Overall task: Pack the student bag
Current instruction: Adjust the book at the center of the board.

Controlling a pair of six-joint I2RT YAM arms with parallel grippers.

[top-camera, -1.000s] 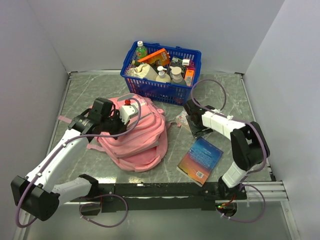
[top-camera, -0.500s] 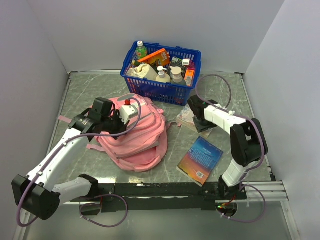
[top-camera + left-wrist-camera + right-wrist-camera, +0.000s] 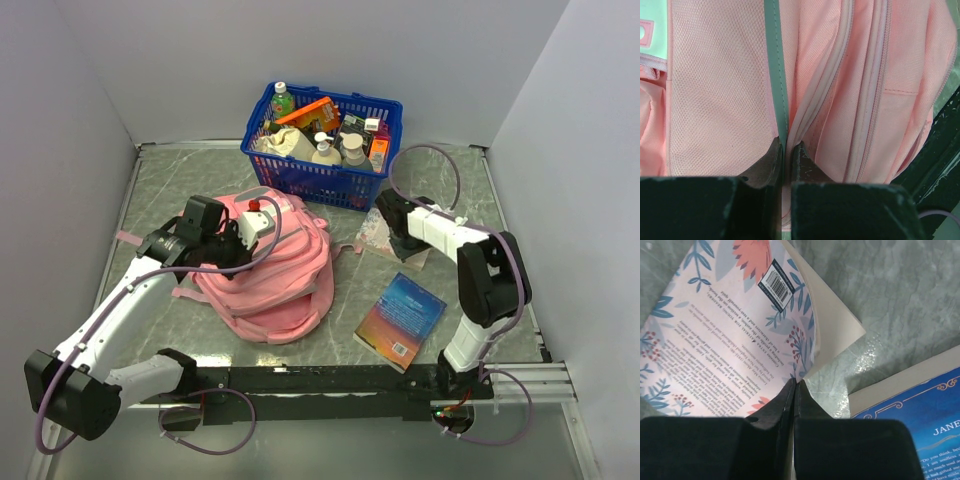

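Left of centre on the marbled table [image 3: 170, 190]: the student bag [image 3: 270, 270], pink, slumped flat, grey zip trims across its upper face, a strap end reaching toward the left edge. Just behind it, at the far side: a blue basket [image 3: 325, 178] crowded with bottles and boxes. To the bag's right, apart from it: a blue book [image 3: 400, 320] near the front edge and, further back, a floral book [image 3: 370, 237] partly under the right arm.

Left gripper [image 3: 787, 150]: rests on the bag's upper left part, jaws drawn almost together, only a sliver between the two dark fingers [image 3: 771, 162]. In the wrist view, a grey trim and a ridge of pink fabric running straight down into that sliver. Apparently pinches a fold of the bag there, the cloth itself lost to sight behind the fingertips.

Right gripper [image 3: 794, 390]: jaws fully together, tips touching each other, set at the near corner of the floral book's back cover, barcode and small print in plain sight. Cannot tell which: cover edge caught between the tips, or merely lying beneath them. Pale page block showing along the cover's right side. At the lower right of that view, a corner of the blue book, close by yet clear of the fingers.
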